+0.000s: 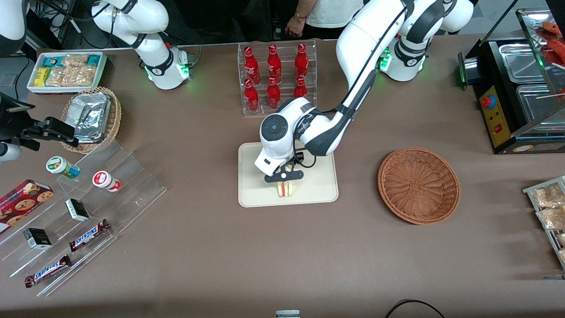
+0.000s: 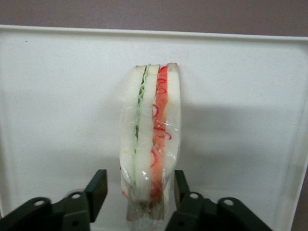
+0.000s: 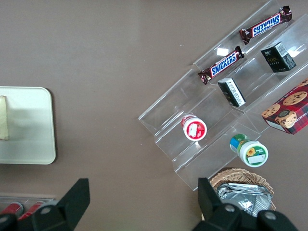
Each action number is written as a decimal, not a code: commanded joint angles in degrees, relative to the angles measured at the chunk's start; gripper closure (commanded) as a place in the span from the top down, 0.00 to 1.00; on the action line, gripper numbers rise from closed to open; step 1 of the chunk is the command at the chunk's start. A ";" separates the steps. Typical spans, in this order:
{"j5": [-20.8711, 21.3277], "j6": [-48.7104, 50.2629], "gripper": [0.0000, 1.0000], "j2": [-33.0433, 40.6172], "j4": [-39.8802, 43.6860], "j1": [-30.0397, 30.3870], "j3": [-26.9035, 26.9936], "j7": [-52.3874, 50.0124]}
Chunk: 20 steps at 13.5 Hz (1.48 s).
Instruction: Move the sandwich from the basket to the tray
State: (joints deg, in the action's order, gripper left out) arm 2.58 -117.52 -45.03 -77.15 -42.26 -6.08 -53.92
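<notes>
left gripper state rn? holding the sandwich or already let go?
Gripper: open over the tray, fingers standing apart from the sandwich on both sides; the sandwich rests on the tray. The basket holds nothing.

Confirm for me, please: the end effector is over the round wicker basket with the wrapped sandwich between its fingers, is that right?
Not quite. The end effector is over the cream tray, not the basket, which sits apart toward the working arm's end. The front view shows this. The sandwich is indeed between its fingers.
</notes>
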 commanded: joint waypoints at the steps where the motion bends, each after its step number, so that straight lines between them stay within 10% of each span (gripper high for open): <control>1: 0.06 6.04 0.99 3.27 1.65 -0.20 1.07 -1.28; 12: -0.12 35.32 0.99 28.84 0.34 17.89 1.25 3.45; 20: -0.30 43.69 0.99 37.90 -2.21 35.12 1.25 35.77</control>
State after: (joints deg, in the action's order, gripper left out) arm 2.58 -74.28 -10.43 -76.45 -10.52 -4.09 -24.33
